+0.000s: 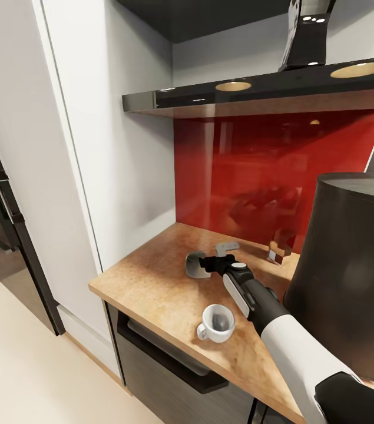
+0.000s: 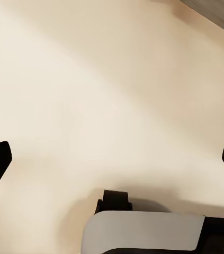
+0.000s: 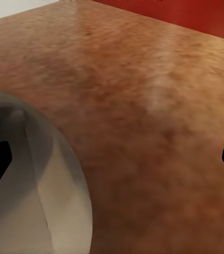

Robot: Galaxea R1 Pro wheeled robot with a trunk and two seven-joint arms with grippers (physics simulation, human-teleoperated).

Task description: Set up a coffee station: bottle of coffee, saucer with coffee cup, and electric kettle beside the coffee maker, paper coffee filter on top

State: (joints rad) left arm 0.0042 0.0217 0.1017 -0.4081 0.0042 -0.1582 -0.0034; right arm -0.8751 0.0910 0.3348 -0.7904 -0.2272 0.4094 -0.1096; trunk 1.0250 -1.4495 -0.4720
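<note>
Your right gripper [image 1: 205, 263], jaws wide, hovers over the countertop [image 1: 151, 282] beside one grey saucer [image 1: 195, 264].
One coffee cup [image 1: 216, 323] sits near the front edge; your left gripper [image 2: 112, 159], also wide, faces pale floor [image 2: 90, 79].

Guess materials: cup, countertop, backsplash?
Coffee cup: looks like glazed white ceramic, smooth with soft highlights. Countertop: brown speckled surface, wood or cork-like laminate, low sheen; can't tell which. Backsplash: glossy red panel, probably glass or acrylic, since it mirrors the counter's items.

Cut off at right edge: dark coffee maker [image 1: 351, 271]; small brown bottle [image 1: 279, 249] too blurred to identify.
</note>
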